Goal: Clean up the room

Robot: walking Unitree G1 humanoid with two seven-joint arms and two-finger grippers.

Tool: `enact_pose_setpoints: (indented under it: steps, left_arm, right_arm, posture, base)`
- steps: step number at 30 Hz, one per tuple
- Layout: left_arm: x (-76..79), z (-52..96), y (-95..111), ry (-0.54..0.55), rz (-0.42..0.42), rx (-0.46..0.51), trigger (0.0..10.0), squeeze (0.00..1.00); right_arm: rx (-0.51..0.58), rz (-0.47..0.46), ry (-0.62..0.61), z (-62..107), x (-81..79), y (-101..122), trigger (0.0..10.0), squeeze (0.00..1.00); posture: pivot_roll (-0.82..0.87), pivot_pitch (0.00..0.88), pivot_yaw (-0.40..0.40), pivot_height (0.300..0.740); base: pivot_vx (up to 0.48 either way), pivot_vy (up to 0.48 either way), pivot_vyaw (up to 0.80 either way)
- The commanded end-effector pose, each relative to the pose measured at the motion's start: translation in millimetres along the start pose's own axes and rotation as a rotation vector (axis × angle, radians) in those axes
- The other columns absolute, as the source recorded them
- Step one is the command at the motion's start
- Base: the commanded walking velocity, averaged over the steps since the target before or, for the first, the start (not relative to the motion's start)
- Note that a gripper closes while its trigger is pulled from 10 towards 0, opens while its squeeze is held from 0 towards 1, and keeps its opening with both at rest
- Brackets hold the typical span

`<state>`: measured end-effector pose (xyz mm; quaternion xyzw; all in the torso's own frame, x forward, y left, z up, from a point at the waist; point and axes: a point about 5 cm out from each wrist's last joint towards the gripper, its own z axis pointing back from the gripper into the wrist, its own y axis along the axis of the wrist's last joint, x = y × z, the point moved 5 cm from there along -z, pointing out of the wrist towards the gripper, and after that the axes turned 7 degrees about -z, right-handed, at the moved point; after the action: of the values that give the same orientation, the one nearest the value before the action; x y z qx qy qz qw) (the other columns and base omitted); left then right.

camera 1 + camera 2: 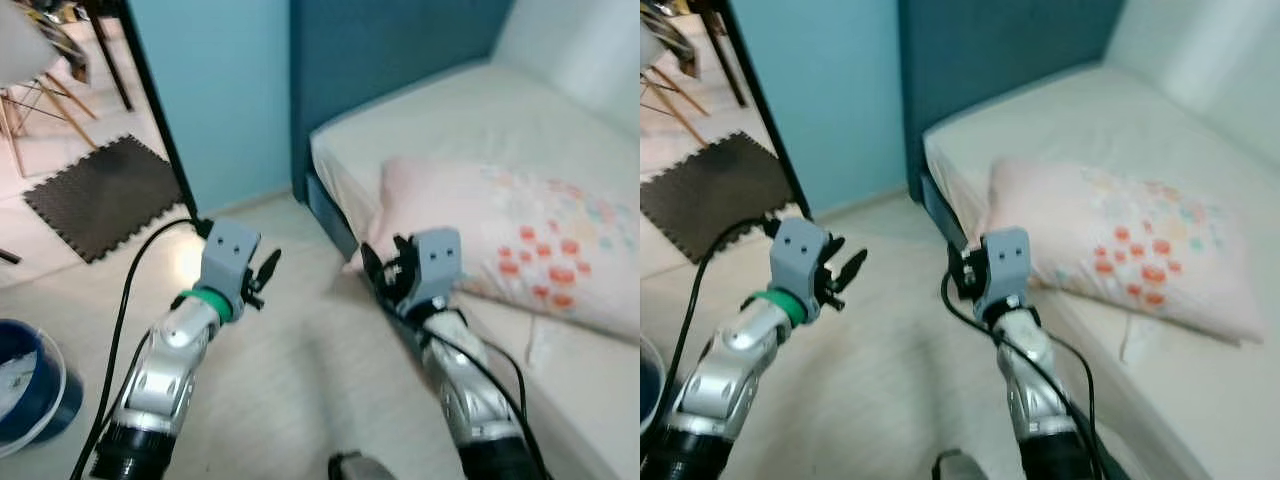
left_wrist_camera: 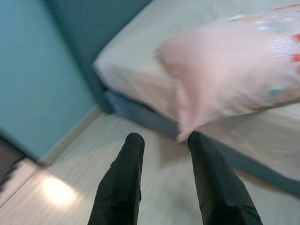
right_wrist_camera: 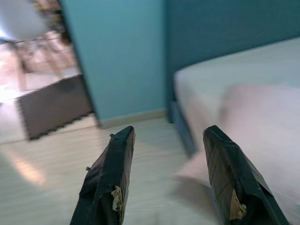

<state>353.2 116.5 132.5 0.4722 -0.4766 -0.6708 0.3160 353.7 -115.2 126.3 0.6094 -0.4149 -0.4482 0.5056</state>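
Both arms are raised forward over the pale floor (image 1: 290,370), forearms angled inward. The left tool (image 1: 266,272) points toward 2 o'clock, fingers (image 2: 123,178) apart and empty, aimed at the corner of the pink pillow (image 1: 510,235). The right tool (image 3: 171,180) is beside the bed (image 1: 440,120) edge, fingers spread wide, holding nothing. The pillow lies on the bed, its corner overhanging the mattress edge at 10 o'clock from the right tool.
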Motion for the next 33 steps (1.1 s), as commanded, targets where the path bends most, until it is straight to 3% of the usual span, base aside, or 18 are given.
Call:
enact_pose_setpoints:
  steps: [1,8,12,18,33]
  left_arm:
    - [3.7,-0.7,-3,-0.015,-0.010,-0.021,10.0,0.00]
    - [6.1,-3.1,-1,-0.041,-0.028,-0.031,10.0,0.00]
    - [5.5,-4.4,0,-0.046,-0.013,-0.032,10.0,0.00]
    - [7.3,-5.1,4,-0.068,0.072,-0.020,10.0,0.00]
    - [9.5,-7.8,7,-0.057,0.092,-0.007,10.0,0.00]
  right_arm:
    - [0.001,-0.007,-0.015,3.4,2.6,-2,10.0,0.00]
    - [0.002,-0.009,-0.030,6.9,4.6,-3,10.0,0.00]
    - [0.002,-0.008,-0.032,8.1,4.4,-3,10.0,0.00]
    - [0.002,-0.007,-0.038,9.1,4.6,-3,10.0,0.00]
    - [-0.003,0.001,-0.037,10.2,6.6,-3,10.0,0.00]
  posture:
    - [-0.11,0.040,0.074,0.735]
    - [-0.12,0.046,0.084,0.735]
    - [-0.12,0.047,0.086,0.735]
    - [-0.13,0.048,0.088,0.735]
    - [-0.14,0.045,0.084,0.735]
  base:
    - [0.000,0.000,-0.80]
    - [0.000,0.000,-0.80]
    - [0.000,0.000,-0.80]
    - [0.000,0.000,-0.80]
    - [0.000,0.000,-0.80]
